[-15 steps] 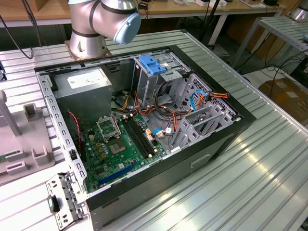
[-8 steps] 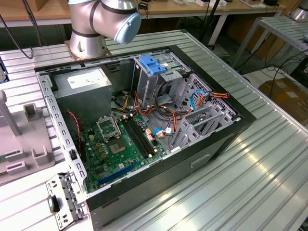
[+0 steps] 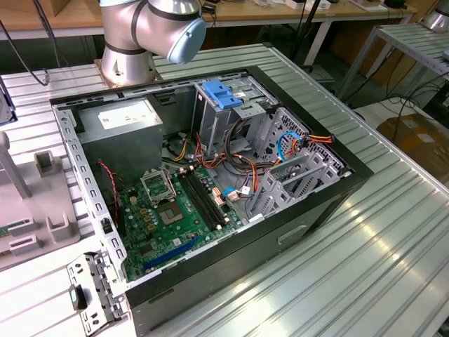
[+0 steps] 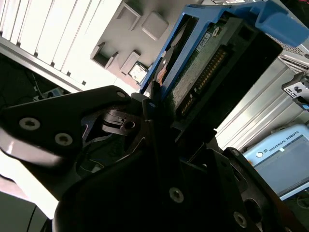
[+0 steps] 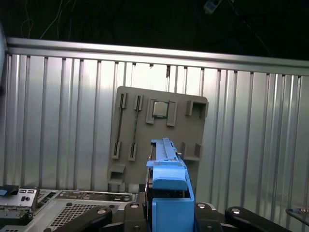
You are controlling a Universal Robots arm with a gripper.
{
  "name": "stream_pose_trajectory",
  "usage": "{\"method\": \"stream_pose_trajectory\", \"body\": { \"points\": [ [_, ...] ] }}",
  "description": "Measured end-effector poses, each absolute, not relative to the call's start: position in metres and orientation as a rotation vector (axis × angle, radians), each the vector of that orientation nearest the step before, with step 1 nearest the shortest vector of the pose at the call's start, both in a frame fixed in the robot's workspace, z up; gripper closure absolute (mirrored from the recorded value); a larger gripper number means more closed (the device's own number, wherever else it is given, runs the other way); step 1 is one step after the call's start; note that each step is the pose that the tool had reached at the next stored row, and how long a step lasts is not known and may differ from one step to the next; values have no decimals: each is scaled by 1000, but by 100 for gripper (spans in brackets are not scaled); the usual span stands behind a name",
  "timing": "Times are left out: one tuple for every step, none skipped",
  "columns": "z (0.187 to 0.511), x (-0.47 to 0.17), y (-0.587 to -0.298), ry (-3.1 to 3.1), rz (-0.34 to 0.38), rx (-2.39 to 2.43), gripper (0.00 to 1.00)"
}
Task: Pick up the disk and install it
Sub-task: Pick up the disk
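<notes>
Disk (image 4: 203, 63) clamped in the claw (image 4: 157, 99), held in the air over the grey tray (image 5: 159, 140) on the ribbed table (image 3: 393, 281), outside the computer case (image 3: 231, 260).

Your main worry is the hold. In the second wrist view the claw is closed on one end of the disk, and most of its length sticks out past the grip. A quick swing or a knock could, I judge, twist it or let it slip. Mind the drive cage as well. Loose cables (image 3: 319, 139) lie around it and a blue bracket (image 3: 221, 95) sits on top, so a skewed entry could snag or jam. The arm (image 3: 165, 28) rises from its base (image 3: 123, 67) on the far side of the case in the exterior view. Its wrist is turned so the disk points at the tray, where a chip (image 5: 161, 109) sits in a pocket.
</notes>
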State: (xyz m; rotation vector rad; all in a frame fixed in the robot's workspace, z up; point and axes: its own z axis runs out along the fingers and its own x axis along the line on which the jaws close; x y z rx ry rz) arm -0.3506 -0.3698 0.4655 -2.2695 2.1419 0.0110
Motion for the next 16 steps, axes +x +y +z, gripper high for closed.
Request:
{"method": "stream_pose_trajectory", "body": {
  "points": [
    [466,-350,-371,2142,11,-2270,64],
    [466,-350,-371,2142,11,-2270,64],
    [466,-349,-372,2142,11,-2270,64],
    [466,-349,-373,2142,11,-2269,64],
    [466,-348,-374,2142,11,-2269,64],
    [466,-348,-375,2142,11,-2269,64],
    [466,-348,-376,2142,11,-2269,64],
    [466,-347,-377,2142,11,-2269,64],
    [466,-347,-377,2142,11,-2270,64],
    [466,-346,-378,2142,11,-2270,64],
    [466,-346,-380,2142,11,-2269,64],
    [466,-345,-380,2142,11,-2269,64],
    [466,-345,-381,2142,11,-2269,64],
    [466,-345,-382,2142,11,-2269,64],
    [466,-344,-383,2142,11,-2270,64],
    [466,-344,-383,2142,11,-2270,64]
  ]
}}
